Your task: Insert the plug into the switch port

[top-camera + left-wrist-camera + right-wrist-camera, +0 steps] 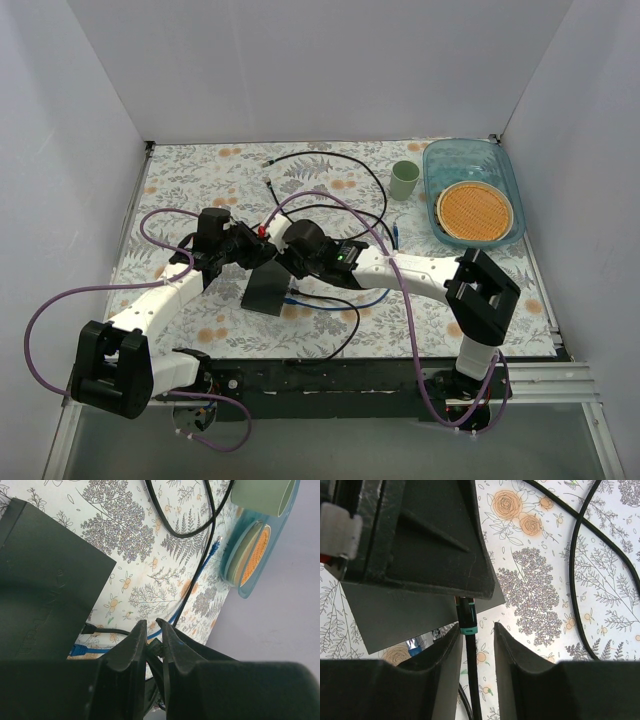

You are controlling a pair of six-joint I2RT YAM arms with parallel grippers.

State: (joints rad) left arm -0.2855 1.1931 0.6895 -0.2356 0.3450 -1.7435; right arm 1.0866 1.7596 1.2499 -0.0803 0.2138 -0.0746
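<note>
The switch (265, 292) is a flat dark grey box lying between the two arms, also seen in the left wrist view (45, 590). A blue plug (82, 650) and a black one sit along its port edge; the switch port itself does not show. The plug (468, 616) is black with a teal ring, on a black cable. My left gripper (151, 622) is shut on its front end well above the box. My right gripper (476, 626) faces it with its fingers (447, 652) apart. The cable runs between them, against the left finger only.
A green cup (405, 180) and a blue tray (440, 150) holding an orange woven disc (475, 210) stand at the back right. Loose black cables (330, 200) loop across the floral cloth behind the grippers, and a blue cable (350, 300) trails right of the box. White walls enclose the table.
</note>
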